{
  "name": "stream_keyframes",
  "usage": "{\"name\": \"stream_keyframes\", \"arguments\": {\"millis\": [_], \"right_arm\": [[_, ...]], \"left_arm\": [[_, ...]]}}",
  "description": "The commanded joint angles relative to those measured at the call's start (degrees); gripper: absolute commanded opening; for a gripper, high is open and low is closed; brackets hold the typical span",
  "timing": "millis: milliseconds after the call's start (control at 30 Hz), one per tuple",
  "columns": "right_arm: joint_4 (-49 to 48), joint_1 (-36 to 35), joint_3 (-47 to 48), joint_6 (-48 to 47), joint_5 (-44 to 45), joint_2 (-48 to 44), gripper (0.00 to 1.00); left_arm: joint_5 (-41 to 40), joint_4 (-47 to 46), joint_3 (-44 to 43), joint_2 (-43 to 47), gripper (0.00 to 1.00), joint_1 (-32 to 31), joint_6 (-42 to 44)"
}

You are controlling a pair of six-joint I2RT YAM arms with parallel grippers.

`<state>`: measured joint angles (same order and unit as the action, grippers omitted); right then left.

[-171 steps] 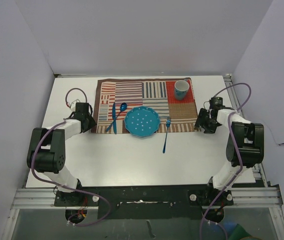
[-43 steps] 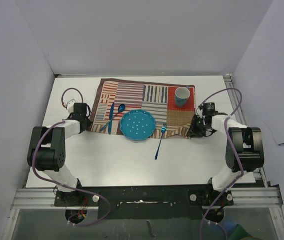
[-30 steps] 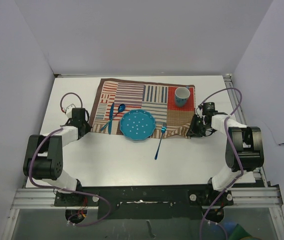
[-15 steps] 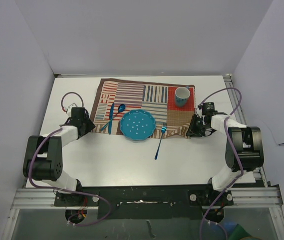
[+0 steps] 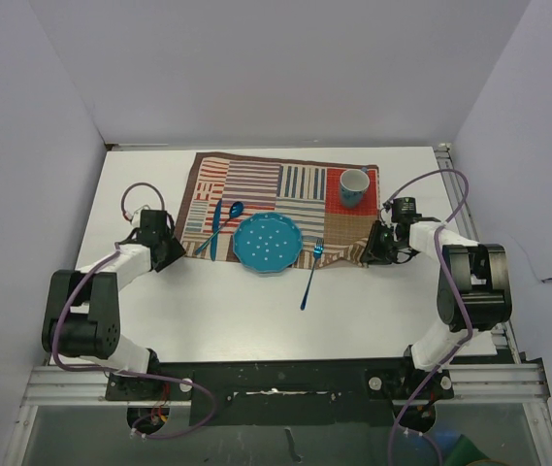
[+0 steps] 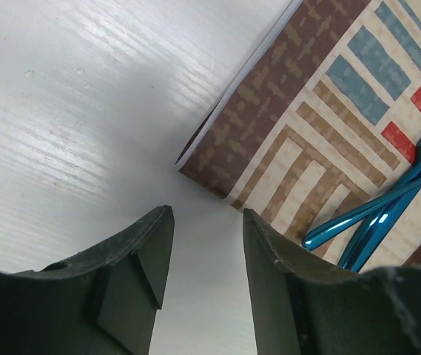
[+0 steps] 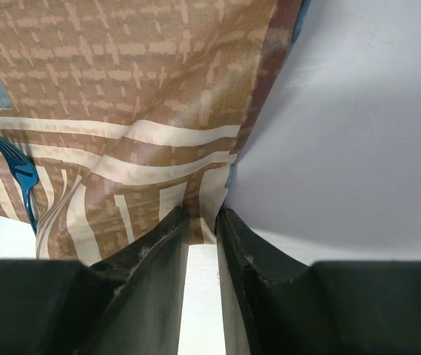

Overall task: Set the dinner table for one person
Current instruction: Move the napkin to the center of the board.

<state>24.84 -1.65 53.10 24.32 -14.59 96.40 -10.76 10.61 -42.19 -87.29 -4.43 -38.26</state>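
My left gripper has opened just short of the mat; my right gripper pinches its corner, edge hidden between fingers.

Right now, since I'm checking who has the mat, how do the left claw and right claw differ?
The left claw stands open over the white tabletop, short of the striped patchwork cloth mat; the right claw is closed on that mat's near right corner. The left claw holds nothing; the right claw pinches cloth. Both sit low by the mat's near edge.

Inspection finding: no legible text, label, brand mark, number or sign in any view.
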Motion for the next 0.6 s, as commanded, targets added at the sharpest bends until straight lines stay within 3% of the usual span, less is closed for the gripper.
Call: {"name": "stream_keyframes", "arguments": {"millis": [0,567], "right_arm": [[-0.5,-1.3,-0.8,-0.7,2.0,3.0,0.25],[-0.1,-1.3,-0.1,-1.5,1.7,4.3,0.25]], "left_arm": [[-2.8,1.0,-1.5,2.0,0.44,-0.4,0.9],[-6.7,-4.1,-3.4,-6.0,0.44,-0.2,1.3]]}}
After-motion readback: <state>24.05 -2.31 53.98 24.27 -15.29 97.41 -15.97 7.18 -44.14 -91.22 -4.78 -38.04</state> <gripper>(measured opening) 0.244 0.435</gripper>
